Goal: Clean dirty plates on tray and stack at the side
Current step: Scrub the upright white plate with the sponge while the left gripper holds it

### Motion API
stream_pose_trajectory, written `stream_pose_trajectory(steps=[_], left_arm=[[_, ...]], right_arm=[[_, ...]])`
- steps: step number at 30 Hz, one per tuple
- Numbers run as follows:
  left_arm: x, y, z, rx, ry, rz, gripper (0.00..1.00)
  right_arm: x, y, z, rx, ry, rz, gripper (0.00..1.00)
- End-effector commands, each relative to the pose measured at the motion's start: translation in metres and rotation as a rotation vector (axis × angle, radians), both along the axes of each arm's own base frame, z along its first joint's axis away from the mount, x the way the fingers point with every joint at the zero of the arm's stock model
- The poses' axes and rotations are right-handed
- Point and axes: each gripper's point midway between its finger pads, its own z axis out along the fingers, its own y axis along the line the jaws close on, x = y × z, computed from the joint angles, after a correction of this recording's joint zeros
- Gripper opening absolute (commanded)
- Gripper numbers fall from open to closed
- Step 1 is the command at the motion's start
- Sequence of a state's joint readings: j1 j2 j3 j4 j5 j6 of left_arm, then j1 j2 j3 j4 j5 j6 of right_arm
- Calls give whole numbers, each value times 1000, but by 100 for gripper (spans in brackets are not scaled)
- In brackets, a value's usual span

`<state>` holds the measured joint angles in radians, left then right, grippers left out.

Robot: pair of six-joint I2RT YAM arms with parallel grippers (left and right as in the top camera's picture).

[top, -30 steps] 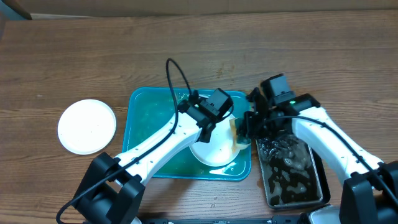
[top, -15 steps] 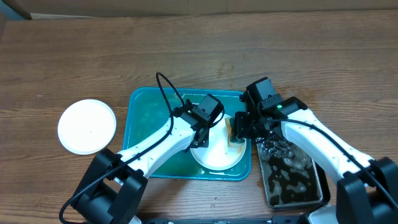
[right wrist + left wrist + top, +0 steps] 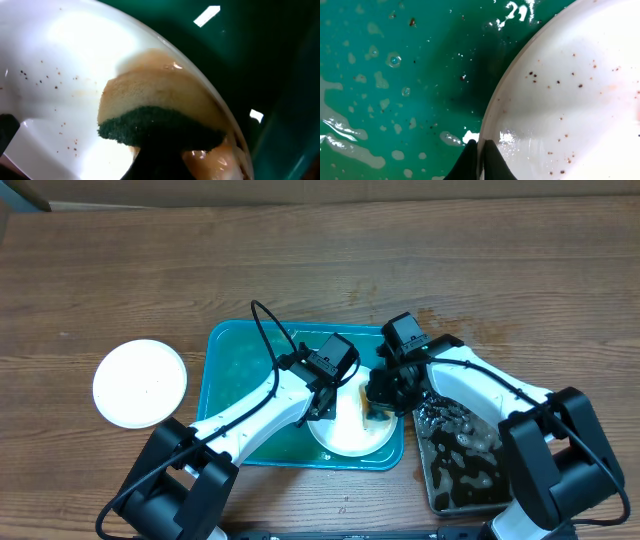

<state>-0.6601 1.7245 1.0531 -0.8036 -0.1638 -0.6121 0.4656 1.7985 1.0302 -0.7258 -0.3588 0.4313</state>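
Teal tray [image 3: 240, 380] sits mid-tabletop toward the near edge, with a wet film on its floor. A white plate [image 3: 560, 100] lies in the tray's right half, flecked with brown specks, its rim clamped in the narrowly closed left pincer [image 3: 480, 155]. The right pincer [image 3: 160, 152] grips a yellow sponge [image 3: 150, 100] with a dark green scouring face, pressed onto that plate near its rim with brown liquid around it. A second plate [image 3: 140, 383], also white, rests on the bare tabletop [image 3: 300, 270] toward the left edge, well apart from the tray; a black tub [image 3: 470, 465] stands just right of the tray.
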Motion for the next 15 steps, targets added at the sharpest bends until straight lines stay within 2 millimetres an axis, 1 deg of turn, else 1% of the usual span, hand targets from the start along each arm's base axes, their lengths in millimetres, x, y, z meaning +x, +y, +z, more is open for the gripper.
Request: stream_pose_trajectory(steps=[1,5,10,12,15], left_arm=[[-6,7,-8,29,27,15,4],[-12,12,-14,39,41,20,4],[-26,22,-29,59,65,42,4],[-28,28,-34,69,63,66,4],[-29,33,-37,71,66,92,4]], right_arm=[[10,-7,-6,-69,-21,-48,4],[13,-13,-8,-109,-37,-67,4],[18,-20,-10,-150,-61,-75,4],[19,-23,-11,-165,-67,-79,4],[20,-25,-11,-178,-74,-81,4]])
